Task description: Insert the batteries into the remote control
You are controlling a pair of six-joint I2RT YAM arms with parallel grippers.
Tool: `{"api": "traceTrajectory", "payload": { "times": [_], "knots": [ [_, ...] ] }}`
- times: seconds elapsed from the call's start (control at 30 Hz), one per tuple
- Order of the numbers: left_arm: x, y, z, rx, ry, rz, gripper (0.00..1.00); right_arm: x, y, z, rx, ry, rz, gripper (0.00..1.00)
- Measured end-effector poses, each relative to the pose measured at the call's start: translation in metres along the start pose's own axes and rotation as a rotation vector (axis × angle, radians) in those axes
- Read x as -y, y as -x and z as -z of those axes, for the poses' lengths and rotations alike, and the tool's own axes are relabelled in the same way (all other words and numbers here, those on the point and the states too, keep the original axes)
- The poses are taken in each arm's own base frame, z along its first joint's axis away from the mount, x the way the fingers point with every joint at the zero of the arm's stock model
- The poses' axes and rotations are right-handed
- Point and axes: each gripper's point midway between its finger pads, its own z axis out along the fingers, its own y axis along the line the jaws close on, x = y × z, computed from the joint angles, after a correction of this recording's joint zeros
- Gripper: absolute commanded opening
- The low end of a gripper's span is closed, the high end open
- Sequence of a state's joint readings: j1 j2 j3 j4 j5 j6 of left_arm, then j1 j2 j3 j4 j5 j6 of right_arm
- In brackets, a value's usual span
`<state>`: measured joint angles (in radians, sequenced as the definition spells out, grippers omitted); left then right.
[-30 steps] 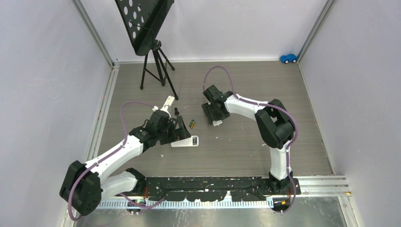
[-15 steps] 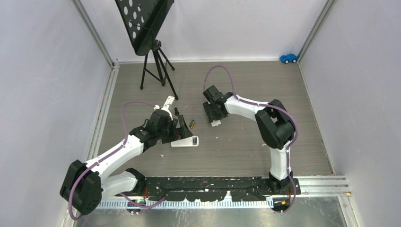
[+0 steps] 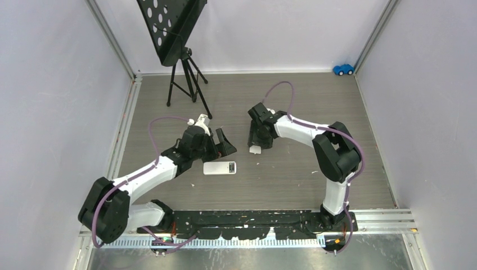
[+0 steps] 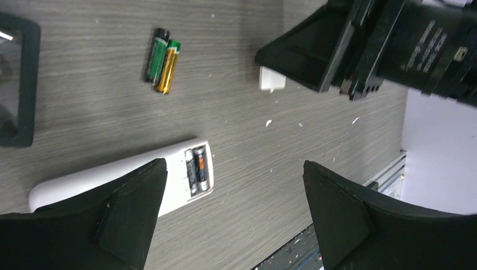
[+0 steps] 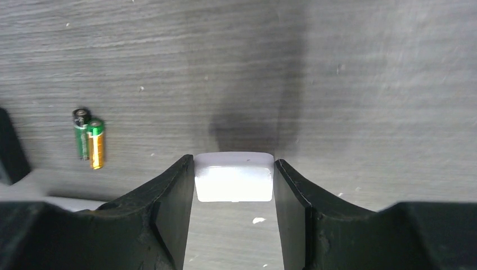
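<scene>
While my R jaws pinch a small white plastic rectangle [image 5: 233, 183], L jaws spread wide by the white remote [image 4: 179, 177]; two green-gold cylindrical batteries [image 4: 169, 66] upper left.

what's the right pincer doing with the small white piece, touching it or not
Touching. The right wrist view shows the white piece wedged in the right pincer, both fingers flush against its sides.

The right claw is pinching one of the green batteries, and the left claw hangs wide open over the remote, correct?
Not a battery: the right wrist view shows the right gripper closed on a small white plastic piece. Both batteries lie loose nearby. The left gripper does hang wide open over the remote.
</scene>
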<state>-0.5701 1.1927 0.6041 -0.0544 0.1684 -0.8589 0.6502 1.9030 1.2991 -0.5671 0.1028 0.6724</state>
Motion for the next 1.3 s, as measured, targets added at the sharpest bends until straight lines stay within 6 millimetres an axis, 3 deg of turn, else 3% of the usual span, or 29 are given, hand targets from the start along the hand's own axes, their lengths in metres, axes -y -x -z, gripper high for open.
{"api": "traceTrajectory", "payload": {
  "times": [0.17, 0.37, 0.7, 0.93, 1.3],
  "knots": [
    [0.007, 0.008, -0.012, 0.032, -0.036, 0.023, 0.90, -0.016, -0.012, 0.008, -0.027, 0.094, -0.223, 0.45],
    [0.004, 0.003, -0.027, 0.024, -0.051, 0.062, 0.75, -0.033, -0.020, 0.008, -0.059, 0.191, -0.441, 0.45],
    [0.010, 0.000, -0.035, 0.036, -0.113, 0.060, 0.67, -0.059, -0.004, 0.040, -0.045, 0.370, -0.738, 0.45],
    [0.015, -0.001, -0.042, 0.034, -0.144, 0.069, 0.47, -0.066, -0.003, 0.046, -0.072, 0.423, -0.823, 0.45],
    [0.014, -0.009, -0.056, -0.005, -0.164, 0.100, 0.48, -0.078, -0.001, 0.054, -0.107, 0.484, -0.831, 0.45]
  ]
}}
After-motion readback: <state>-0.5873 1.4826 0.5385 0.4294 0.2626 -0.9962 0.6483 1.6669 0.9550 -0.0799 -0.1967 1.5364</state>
